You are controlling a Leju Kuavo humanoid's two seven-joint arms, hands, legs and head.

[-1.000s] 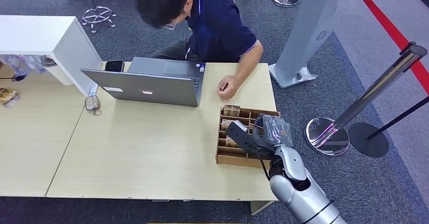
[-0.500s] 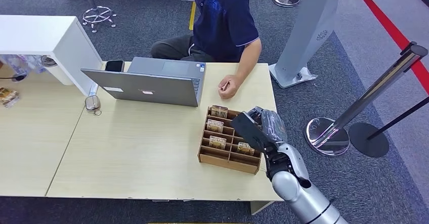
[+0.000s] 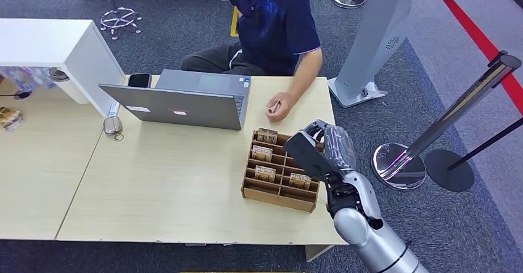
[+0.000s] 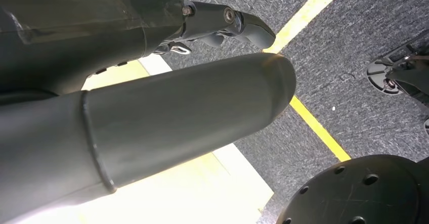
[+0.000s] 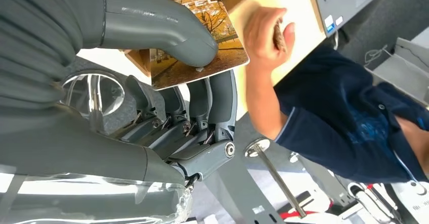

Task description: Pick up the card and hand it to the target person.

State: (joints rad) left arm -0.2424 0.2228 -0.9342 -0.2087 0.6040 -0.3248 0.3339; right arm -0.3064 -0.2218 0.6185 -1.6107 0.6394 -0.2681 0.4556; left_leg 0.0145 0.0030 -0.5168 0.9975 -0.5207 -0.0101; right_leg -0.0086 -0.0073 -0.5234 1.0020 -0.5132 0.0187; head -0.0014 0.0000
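Observation:
A card point(image 5: 222, 44) with an autumn tree picture is pinched between the thumb and fingers of my right hand point(image 5: 167, 107). In the head view my right hand point(image 3: 321, 153) hovers above the right end of a wooden card box point(image 3: 277, 196) holding several more cards. The target person point(image 3: 277, 20) in a dark blue shirt sits behind the table, with a fist point(image 3: 277, 106) resting on the tabletop just beyond the box. My left hand point(image 4: 152, 107) hangs over the carpet, holding nothing, fingers apart from the thumb.
An open grey laptop point(image 3: 179, 100) stands mid-table with a phone point(image 3: 140, 80) behind it and a key pouch to its left. A stanchion base point(image 3: 401, 162) and a white kiosk point(image 3: 376, 39) stand on the carpet right of the table point(image 3: 166, 187).
My right hand has risen out of the box with the card. The box slid left and turned. The person has straightened up from leaning over the table.

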